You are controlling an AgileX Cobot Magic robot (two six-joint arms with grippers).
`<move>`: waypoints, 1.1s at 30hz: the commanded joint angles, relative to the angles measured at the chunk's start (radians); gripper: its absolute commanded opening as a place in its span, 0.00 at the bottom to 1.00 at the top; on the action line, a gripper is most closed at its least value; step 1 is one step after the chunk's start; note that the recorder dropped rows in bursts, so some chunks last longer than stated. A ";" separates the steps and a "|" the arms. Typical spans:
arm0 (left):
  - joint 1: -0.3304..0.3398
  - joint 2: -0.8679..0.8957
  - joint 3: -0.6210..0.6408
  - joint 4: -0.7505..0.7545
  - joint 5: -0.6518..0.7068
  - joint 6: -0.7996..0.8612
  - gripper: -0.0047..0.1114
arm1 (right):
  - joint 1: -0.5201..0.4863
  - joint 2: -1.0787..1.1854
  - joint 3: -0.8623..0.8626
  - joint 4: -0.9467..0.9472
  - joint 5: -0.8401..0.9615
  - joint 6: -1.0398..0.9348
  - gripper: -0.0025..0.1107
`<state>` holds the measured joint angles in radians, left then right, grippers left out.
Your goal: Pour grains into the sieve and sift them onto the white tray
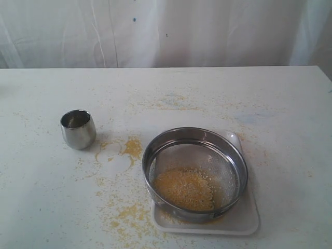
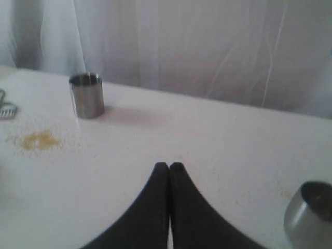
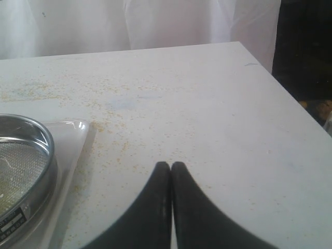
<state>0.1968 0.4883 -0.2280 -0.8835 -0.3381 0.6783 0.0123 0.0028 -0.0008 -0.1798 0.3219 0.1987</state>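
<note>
The sieve (image 1: pixel 194 174) sits on the white tray (image 1: pixel 244 220) at the front right of the table. A heap of yellow grains (image 1: pixel 184 189) lies on its mesh. The small rounded steel cup (image 1: pixel 78 128) stands upright to the left, apart from the sieve. Neither gripper shows in the exterior view. My left gripper (image 2: pixel 169 166) is shut on nothing above bare tabletop, with the cup (image 2: pixel 308 215) off to one side. My right gripper (image 3: pixel 170 166) is shut and empty, beside the tray's corner (image 3: pixel 72 136) and the sieve's rim (image 3: pixel 36 155).
Spilled grains (image 1: pixel 132 148) lie between cup and sieve, and more (image 1: pixel 127 215) lie to the left of the tray. A second, straight-sided steel cup (image 2: pixel 87 95) stands farther off in the left wrist view. The table edge (image 3: pixel 282 88) runs well to the right of the right gripper. A white curtain hangs behind.
</note>
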 commanded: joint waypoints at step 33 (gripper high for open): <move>-0.015 -0.488 -0.025 0.890 0.225 -0.657 0.04 | 0.007 -0.003 0.001 -0.001 -0.005 0.000 0.02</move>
<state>0.1868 0.0086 -0.2451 -0.0057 -0.2254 0.0327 0.0123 0.0028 -0.0008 -0.1798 0.3219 0.1987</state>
